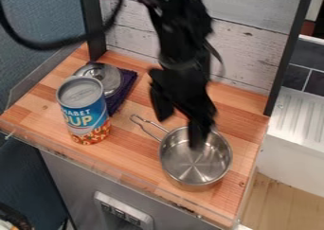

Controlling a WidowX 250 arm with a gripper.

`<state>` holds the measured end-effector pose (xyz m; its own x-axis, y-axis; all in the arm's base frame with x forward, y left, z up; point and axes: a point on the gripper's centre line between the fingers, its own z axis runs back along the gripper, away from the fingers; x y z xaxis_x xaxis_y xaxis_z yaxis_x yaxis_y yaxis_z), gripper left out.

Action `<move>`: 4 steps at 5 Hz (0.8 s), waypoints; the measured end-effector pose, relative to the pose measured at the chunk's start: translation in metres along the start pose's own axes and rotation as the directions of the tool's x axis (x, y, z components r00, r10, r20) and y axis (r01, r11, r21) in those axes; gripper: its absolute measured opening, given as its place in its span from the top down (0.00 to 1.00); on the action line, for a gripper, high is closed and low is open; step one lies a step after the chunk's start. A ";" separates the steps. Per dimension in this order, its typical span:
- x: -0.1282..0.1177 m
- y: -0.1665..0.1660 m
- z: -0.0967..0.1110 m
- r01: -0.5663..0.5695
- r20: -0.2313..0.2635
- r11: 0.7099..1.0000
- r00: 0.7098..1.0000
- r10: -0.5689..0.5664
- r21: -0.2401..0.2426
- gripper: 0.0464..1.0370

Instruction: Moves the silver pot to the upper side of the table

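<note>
The silver pot (195,160) stands upright at the front right of the wooden table (136,151), its wire handle pointing to the upper left. My black gripper (181,129) hangs down at the pot's upper-left side and is open. One finger (200,132) reaches over the pot's opening, and the other finger (160,103) is outside it, above the handle. Part of the pot's back rim is hidden behind the gripper. Whether either finger touches the pot I cannot tell.
A soup can (84,110) stands at the left of the table. Behind it, a round metal lid (104,77) lies on a dark purple cloth (121,94). A white plank wall (247,49) rises along the back, and a low clear edging (101,160) runs along the front.
</note>
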<state>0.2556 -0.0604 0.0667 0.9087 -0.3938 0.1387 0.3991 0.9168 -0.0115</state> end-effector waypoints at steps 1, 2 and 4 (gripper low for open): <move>0.001 -0.019 -0.019 0.029 -0.030 1.000 0.999 -0.029 -0.004 0.04; -0.003 -0.025 -0.044 0.047 -0.102 0.999 0.994 -0.045 0.014 0.04; -0.004 -0.024 -0.072 0.061 -0.161 0.998 0.986 -0.055 0.035 0.09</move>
<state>0.2515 -0.0856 -0.0049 0.8933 -0.4489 -0.0216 0.4494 0.8928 0.0314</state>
